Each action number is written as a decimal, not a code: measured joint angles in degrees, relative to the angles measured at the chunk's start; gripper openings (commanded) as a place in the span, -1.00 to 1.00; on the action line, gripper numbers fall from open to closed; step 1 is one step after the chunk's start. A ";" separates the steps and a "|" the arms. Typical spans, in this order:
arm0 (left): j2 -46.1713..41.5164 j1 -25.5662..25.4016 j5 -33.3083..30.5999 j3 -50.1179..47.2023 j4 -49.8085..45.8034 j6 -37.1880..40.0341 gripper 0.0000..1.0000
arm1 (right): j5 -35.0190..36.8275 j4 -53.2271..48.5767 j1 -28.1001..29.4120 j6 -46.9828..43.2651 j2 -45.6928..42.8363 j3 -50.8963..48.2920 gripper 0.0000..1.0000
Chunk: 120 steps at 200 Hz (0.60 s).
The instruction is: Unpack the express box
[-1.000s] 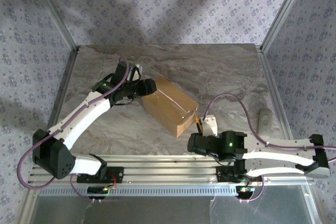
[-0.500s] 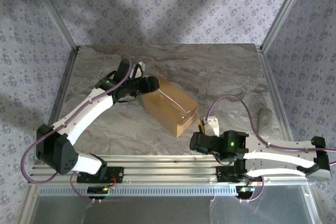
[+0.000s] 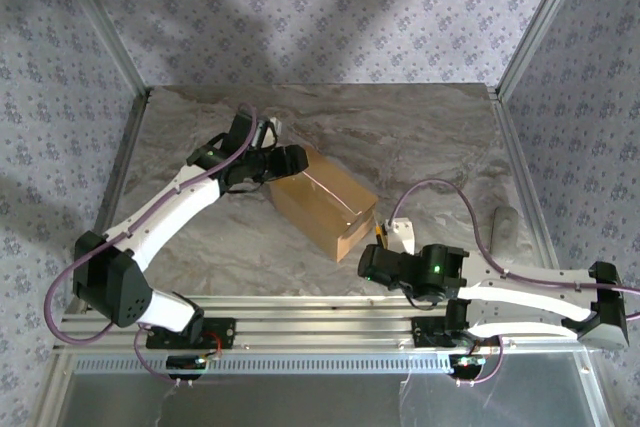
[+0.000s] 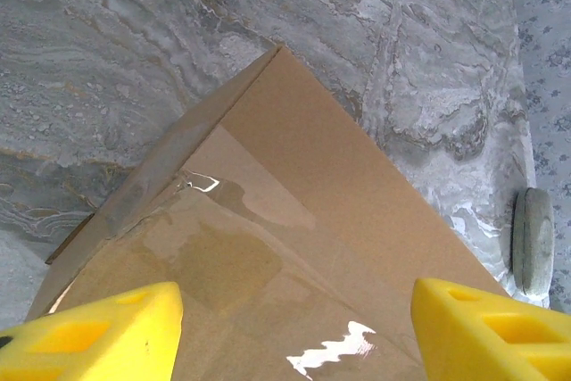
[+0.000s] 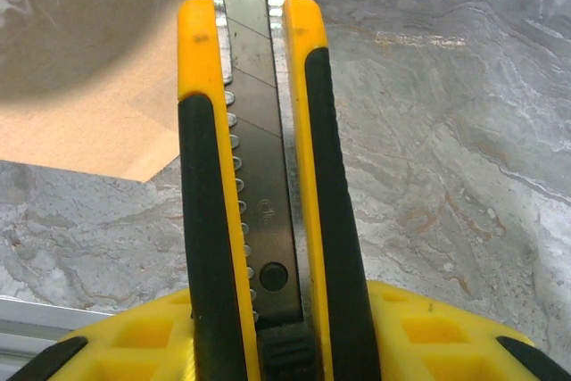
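The express box (image 3: 325,202) is a brown taped carton lying at an angle in the middle of the table. My left gripper (image 3: 290,162) hovers open over its far left end. In the left wrist view its yellow fingertips (image 4: 98,332) stand wide apart above the taped top of the express box (image 4: 294,220). My right gripper (image 3: 380,245) sits at the box's near right corner, shut on a black-and-yellow utility knife (image 5: 259,176). The knife's blade is extended and points toward the edge of the express box (image 5: 89,60), between the right gripper's (image 5: 268,332) fingers.
A grey rounded object (image 3: 505,222) lies on the marble table near the right wall, and it also shows as a grey rounded object (image 4: 533,240) in the left wrist view. Metal frame posts and patterned walls enclose the table. An aluminium rail (image 3: 300,327) runs along the near edge.
My left arm has swung slightly right and farther over the box's far end. My right gripper has stayed about where it was with the knife in it. The box has not moved.
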 measured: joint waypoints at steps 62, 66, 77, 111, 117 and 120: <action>1.14 -0.07 -0.02 0.02 0.04 -0.02 0.37 | -0.52 1.09 -0.92 -1.70 0.83 0.79 -1.00; 1.20 -0.07 0.00 0.02 0.04 -0.02 0.37 | -0.59 1.11 -1.03 -1.70 0.92 0.87 -1.00; 1.36 -0.17 0.00 0.02 0.04 -0.02 0.37 | -0.61 1.16 -1.18 -1.88 1.14 1.03 -1.00; 1.49 -0.35 0.15 0.02 0.11 -0.04 0.37 | -0.81 1.25 -1.27 -2.27 1.55 1.31 -1.00; 1.49 -0.37 0.15 0.02 0.11 -0.07 0.37 | -0.81 1.31 -1.27 -2.34 1.55 1.31 -1.00; 1.49 -0.37 0.15 0.02 0.11 -0.09 0.37 | -0.81 1.33 -1.27 -2.34 1.55 1.31 -1.00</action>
